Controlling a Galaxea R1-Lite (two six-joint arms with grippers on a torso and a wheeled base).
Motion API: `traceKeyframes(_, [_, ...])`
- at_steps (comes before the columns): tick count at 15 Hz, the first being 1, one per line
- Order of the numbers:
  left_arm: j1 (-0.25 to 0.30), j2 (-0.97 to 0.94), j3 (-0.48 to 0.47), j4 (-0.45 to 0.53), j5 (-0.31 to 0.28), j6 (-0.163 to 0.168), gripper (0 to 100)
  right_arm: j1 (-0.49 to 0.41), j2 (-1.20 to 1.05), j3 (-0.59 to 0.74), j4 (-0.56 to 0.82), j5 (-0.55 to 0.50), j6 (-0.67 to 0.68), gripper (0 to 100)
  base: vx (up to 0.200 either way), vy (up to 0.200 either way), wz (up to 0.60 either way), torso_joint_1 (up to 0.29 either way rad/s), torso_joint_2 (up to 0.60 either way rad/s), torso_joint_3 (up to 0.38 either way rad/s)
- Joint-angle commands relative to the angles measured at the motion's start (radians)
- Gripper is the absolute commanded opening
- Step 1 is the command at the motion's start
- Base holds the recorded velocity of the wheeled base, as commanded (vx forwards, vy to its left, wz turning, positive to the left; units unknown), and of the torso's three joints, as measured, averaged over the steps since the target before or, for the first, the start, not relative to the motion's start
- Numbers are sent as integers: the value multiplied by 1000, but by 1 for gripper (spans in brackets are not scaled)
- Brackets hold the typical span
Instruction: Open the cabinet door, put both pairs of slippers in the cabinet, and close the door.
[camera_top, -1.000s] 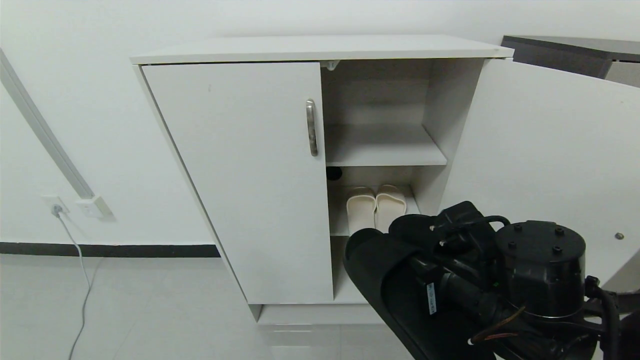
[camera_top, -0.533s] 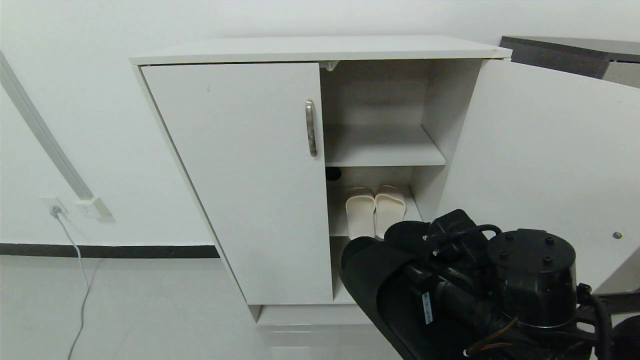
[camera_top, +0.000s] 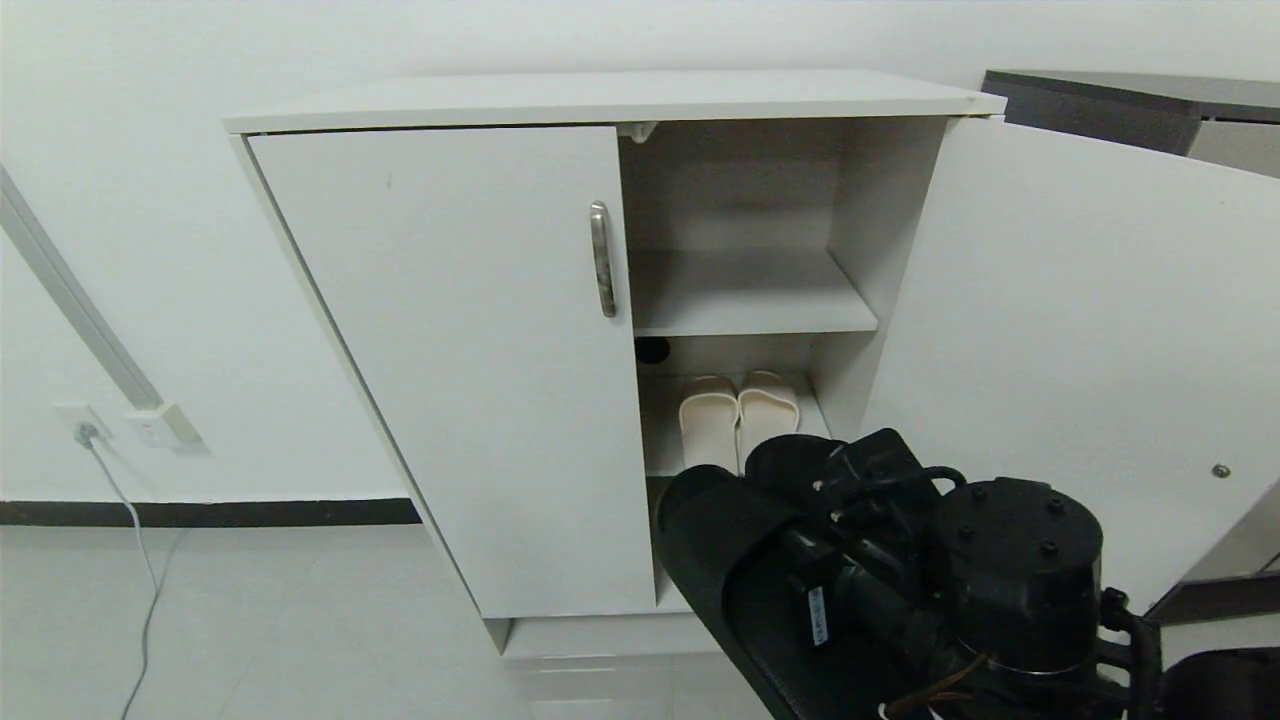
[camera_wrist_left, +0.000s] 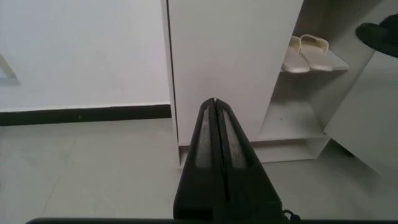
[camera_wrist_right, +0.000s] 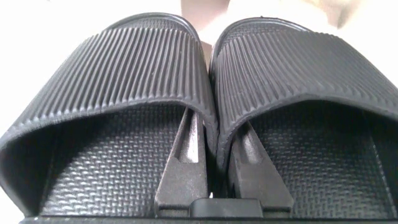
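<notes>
The white cabinet (camera_top: 600, 95) has its left door (camera_top: 450, 350) closed and its right door (camera_top: 1080, 320) swung wide open. A pair of white slippers (camera_top: 738, 420) lies side by side on the middle shelf; the left wrist view also shows these white slippers (camera_wrist_left: 308, 51). My right gripper (camera_wrist_right: 217, 168) is shut on the pair of black slippers (camera_top: 720, 540), pinching their two inner edges together, in front of the lower part of the opening. My left gripper (camera_wrist_left: 214, 107) is shut on nothing, low over the floor before the closed door (camera_wrist_left: 230, 62).
A metal handle (camera_top: 601, 260) sits on the closed door's edge. A wall socket with a cable (camera_top: 85, 435) is low on the left wall. Dark furniture (camera_top: 1130, 100) stands behind the open door. The lowest shelf (camera_wrist_left: 289, 118) sits just above the floor.
The whole head view has shifted, so the camera moved. My right arm with the black slippers has moved a little left, toward the cabinet opening.
</notes>
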Motion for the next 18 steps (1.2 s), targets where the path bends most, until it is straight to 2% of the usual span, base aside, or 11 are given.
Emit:
traceKeyframes(1, [0, 2, 0, 0, 0, 0, 0, 8, 90, -100, 22, -91, 7, 0, 0, 0, 0, 0, 0, 0])
traceKeyframes(2, [0, 2, 0, 0, 0, 0, 0, 8, 150, -227, 76, -195, 13, 0, 0, 0, 0, 0, 0, 0])
traceKeyframes(3, [0, 2, 0, 0, 0, 0, 0, 8, 173, -322, 145, -238, 33, 0, 0, 0, 0, 0, 0, 0])
traceKeyframes(4, [0, 2, 0, 0, 0, 0, 0, 8, 181, -428, 258, -281, 67, 0, 0, 0, 0, 0, 0, 0])
traceKeyframes(6, [0, 2, 0, 0, 0, 0, 0, 5, 196, -675, 573, -370, 184, 0, 0, 0, 0, 0, 0, 0])
traceKeyframes(7, [0, 2, 0, 0, 0, 0, 0, 3, 202, -714, 614, -394, 199, 0, 0, 0, 0, 0, 0, 0])
traceKeyframes(8, [-1, 2, 0, 0, 0, 0, 0, -18, 237, -876, 734, -459, 231, 0, 0, 0, 0, 0, 0, 0])
traceKeyframes(10, [0, 2, 0, -2, 0, 0, 0, -43, 251, -961, 748, -457, 179, 0, 0, 0, 0, 0, 0, 0])
traceKeyframes(18, [0, 2, 0, 0, 0, 1, 0, -63, 279, -981, 743, -431, 158, 0, 0, 0, 0, 0, 0, 0])
